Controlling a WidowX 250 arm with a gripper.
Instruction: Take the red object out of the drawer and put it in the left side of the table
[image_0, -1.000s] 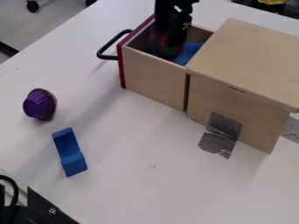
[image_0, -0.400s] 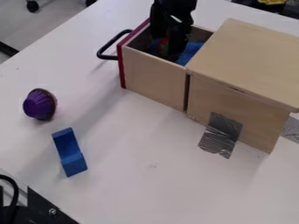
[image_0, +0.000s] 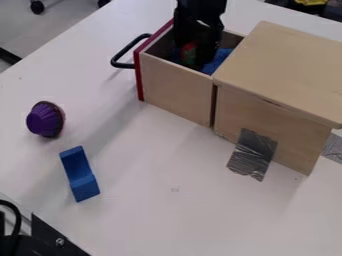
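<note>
Left of the hand (image_0: 194, 60) spreads the desk (image_0: 133, 165). At the hand, inside the drawer (image_0: 175, 90), the red object (image_0: 190, 49) looks light, probably stiff, best taken across its sides. Open or gripping it, I cannot tell.

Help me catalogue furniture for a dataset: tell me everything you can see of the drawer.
The drawer is pulled out from the wooden cabinet, open at the top. Its near side is pale wood; its front is dark red, with a black handle sticking out. It sits upright, apparently resting on the white table. Inside are something blue and something red, where the black tool hangs.
</note>
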